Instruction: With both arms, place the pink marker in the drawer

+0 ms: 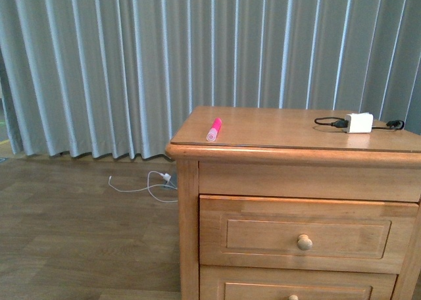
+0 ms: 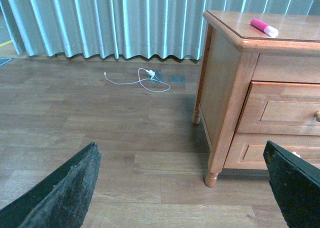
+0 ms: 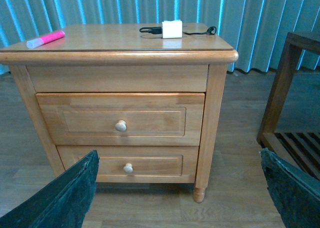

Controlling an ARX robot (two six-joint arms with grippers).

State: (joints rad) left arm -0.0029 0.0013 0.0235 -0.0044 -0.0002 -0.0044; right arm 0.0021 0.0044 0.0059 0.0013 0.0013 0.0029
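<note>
The pink marker (image 1: pixel 214 129) lies on the oak nightstand top (image 1: pixel 276 132) near its left front corner; it also shows in the left wrist view (image 2: pixel 264 27) and the right wrist view (image 3: pixel 45 38). The upper drawer (image 1: pixel 306 235) is shut, with one round pale knob (image 3: pixel 120 126). My left gripper (image 2: pixel 185 188) is open and empty, low over the floor, left of the nightstand. My right gripper (image 3: pixel 180 193) is open and empty, in front of the nightstand, facing the drawers. Neither arm shows in the front view.
A white charger block (image 1: pixel 358 122) with a black cable lies at the top's right rear. A second shut drawer (image 3: pixel 128 167) sits below. A white cable (image 1: pixel 148 185) lies on the floor by the curtain. A dark wooden shelf unit (image 3: pixel 292 88) stands right of the nightstand.
</note>
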